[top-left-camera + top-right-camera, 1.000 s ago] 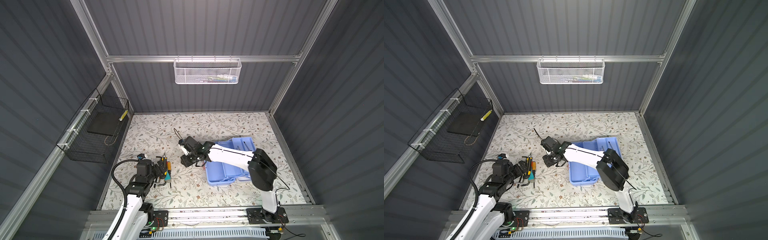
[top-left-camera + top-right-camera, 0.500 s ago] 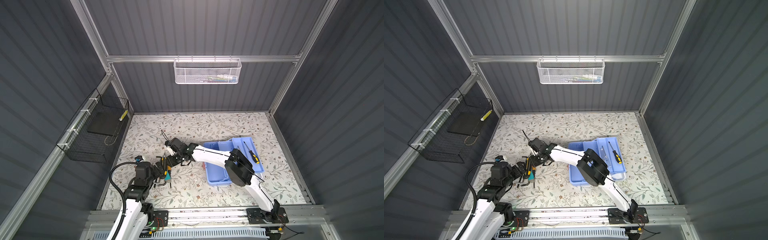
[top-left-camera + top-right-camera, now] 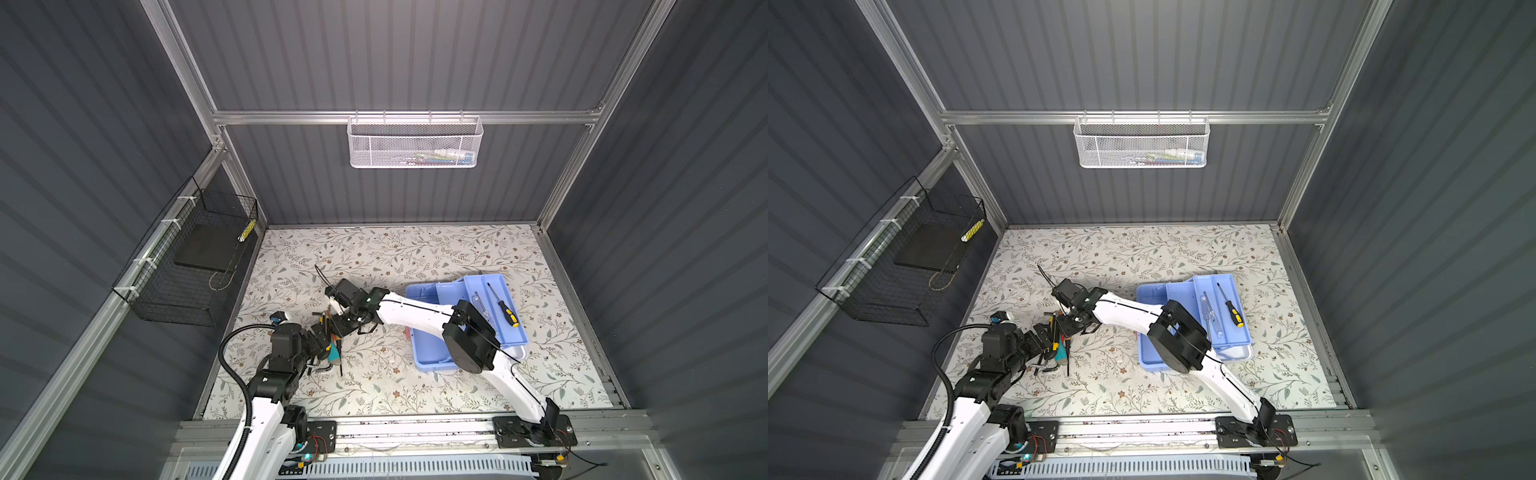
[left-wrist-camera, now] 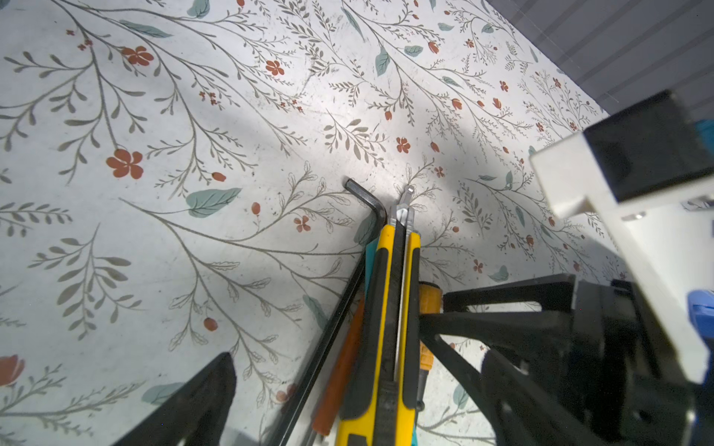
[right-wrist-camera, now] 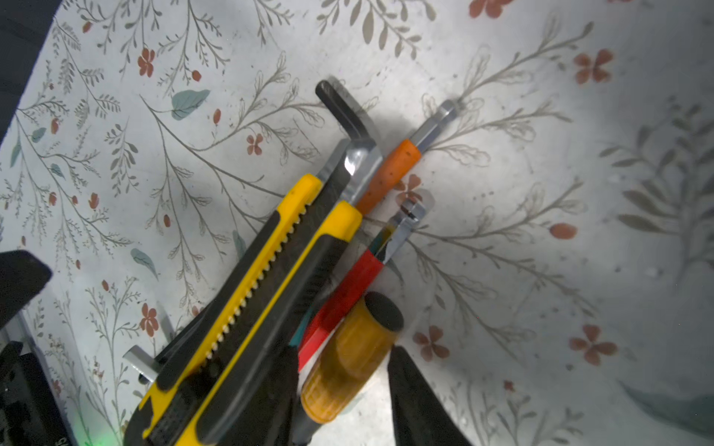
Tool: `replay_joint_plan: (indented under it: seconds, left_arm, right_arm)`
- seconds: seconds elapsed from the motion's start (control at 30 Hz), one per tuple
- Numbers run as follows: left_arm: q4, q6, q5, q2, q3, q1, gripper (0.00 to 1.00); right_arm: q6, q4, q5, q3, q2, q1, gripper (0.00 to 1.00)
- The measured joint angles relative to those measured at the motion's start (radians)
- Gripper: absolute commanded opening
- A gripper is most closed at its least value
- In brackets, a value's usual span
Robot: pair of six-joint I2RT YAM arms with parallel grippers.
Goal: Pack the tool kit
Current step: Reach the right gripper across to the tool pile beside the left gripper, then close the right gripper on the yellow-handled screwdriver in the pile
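The tool kit's light blue case (image 3: 428,353) (image 3: 1152,357) lies open at the right, and its upper tray (image 3: 498,336) holds a yellow-black screwdriver (image 3: 508,312) and a clear-handled one (image 3: 1210,320). At the left lies a heap of tools: a yellow utility knife (image 5: 270,278) (image 4: 394,309), a black hex key (image 5: 340,112) (image 4: 367,200), sleeved hex keys (image 5: 390,173) and an amber screwdriver handle (image 5: 347,367). My right gripper (image 5: 342,359) (image 3: 338,328) reaches across, open, closely straddling that amber handle. My left gripper (image 4: 357,359) (image 3: 322,336) stands wide open astride the heap.
A white mesh basket (image 3: 415,145) hangs on the back wall and a black wire basket (image 3: 187,266) on the left wall. The two grippers sit almost touching over the heap. The right arm's forearm (image 3: 415,311) passes over the case's left end.
My right arm has swung left from beside the case to the tool heap, uncovering the tray, and its jaws have narrowed slightly. The left arm has barely moved.
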Motion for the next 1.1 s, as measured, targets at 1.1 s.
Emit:
replay_joint_plan:
  seconds: [1.1]
  left_arm:
    - [0.008, 0.001, 0.008, 0.053, 0.0, 0.0, 1.0]
  right_arm:
    - [-0.134, -0.14, 0.215, 0.011, -0.014, 0.003, 0.07]
